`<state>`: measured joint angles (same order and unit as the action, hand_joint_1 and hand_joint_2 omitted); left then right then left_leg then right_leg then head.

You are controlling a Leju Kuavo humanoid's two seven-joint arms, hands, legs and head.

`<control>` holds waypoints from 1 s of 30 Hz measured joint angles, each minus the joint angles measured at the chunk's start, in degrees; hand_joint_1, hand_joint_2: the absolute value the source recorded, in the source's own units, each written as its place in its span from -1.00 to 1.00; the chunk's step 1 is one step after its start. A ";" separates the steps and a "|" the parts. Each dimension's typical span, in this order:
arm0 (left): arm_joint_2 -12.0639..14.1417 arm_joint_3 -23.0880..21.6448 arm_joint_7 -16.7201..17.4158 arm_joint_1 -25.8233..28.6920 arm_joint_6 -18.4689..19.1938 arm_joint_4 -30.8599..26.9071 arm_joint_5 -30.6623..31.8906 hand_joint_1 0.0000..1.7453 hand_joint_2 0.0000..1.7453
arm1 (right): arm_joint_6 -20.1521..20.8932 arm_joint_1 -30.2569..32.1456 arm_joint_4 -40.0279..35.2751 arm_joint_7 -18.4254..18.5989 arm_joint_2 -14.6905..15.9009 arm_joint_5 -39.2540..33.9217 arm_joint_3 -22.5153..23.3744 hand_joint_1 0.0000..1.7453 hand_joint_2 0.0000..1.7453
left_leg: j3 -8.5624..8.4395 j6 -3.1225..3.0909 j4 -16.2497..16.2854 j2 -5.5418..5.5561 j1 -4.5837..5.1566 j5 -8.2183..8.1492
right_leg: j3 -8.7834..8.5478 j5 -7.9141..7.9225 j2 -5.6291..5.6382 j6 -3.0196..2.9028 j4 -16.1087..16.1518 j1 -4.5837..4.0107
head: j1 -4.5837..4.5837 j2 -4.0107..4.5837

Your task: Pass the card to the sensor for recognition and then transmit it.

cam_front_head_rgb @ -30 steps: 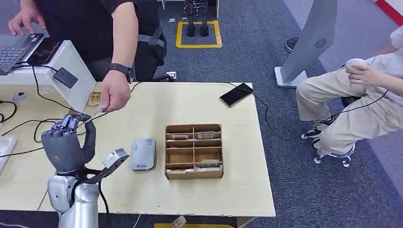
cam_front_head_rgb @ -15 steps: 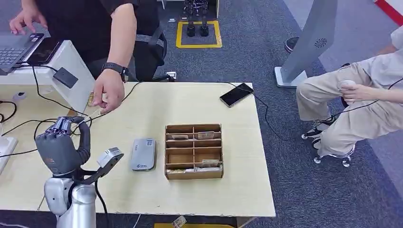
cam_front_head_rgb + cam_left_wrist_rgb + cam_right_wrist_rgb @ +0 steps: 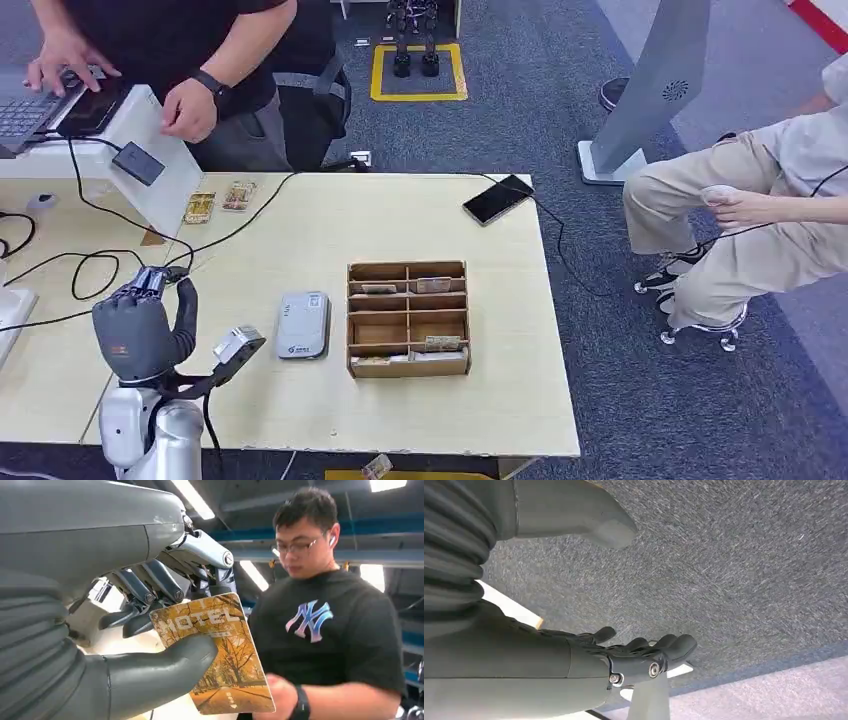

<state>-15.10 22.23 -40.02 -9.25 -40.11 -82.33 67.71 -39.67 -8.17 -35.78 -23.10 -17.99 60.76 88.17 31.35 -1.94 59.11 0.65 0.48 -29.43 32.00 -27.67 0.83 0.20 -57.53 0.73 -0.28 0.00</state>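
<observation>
My left hand (image 3: 140, 325) is raised over the table's near left part. In the left wrist view my left hand (image 3: 100, 580) pinches an orange hotel card (image 3: 225, 665) between its thumb and fingers, and the card stands upright. The grey-white card sensor (image 3: 302, 325) lies flat on the table to the right of that hand, apart from it. My right hand (image 3: 574, 665) hangs over grey carpet with nothing in it, fingers loosely extended.
A cardboard organiser (image 3: 408, 318) with cards in its slots stands right of the sensor. Two more cards (image 3: 218, 201) lie at the back left by a white stand (image 3: 150, 150). A phone (image 3: 497, 199) lies at the back right. A person (image 3: 190, 105) stands behind the table; another sits at right.
The person's hand, which met my left hand over the table, has pulled back to the white stand. My left hand has drawn back a little with the card.
</observation>
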 joint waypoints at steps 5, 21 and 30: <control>-0.02 0.63 0.13 0.15 0.00 1.20 0.33 1.00 1.00 | 0.00 -0.01 0.00 0.02 0.00 0.00 0.00 -1.00 1.00 | 0.00 0.00 0.00 0.01 0.00 0.00 | 0.00 0.00 0.00 0.00 0.00 0.00 | 0.00 0.00; -0.17 3.39 1.29 1.11 0.00 7.82 2.69 1.00 1.00 | 0.00 0.20 -0.33 0.50 0.00 -0.70 0.00 -1.00 1.00 | 0.04 0.00 0.00 0.02 0.00 0.00 | 0.03 0.00 -0.03 0.00 0.01 0.00 | 0.00 0.00; -0.20 3.45 2.30 1.39 0.00 10.44 3.61 1.00 1.00 | 0.00 0.21 -0.39 0.68 0.00 -1.68 0.00 -1.00 1.00 | 0.04 0.00 0.00 0.02 0.00 0.00 | 0.03 0.00 -0.03 0.00 0.01 0.00 | 0.00 0.00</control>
<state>-15.30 25.68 -37.72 -7.86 -40.11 -71.89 71.32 -39.67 -7.96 -36.17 -22.43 -17.99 59.08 88.17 31.39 -1.94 59.11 0.67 0.48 -29.43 32.03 -27.67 0.80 0.21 -57.52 0.74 -0.28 0.00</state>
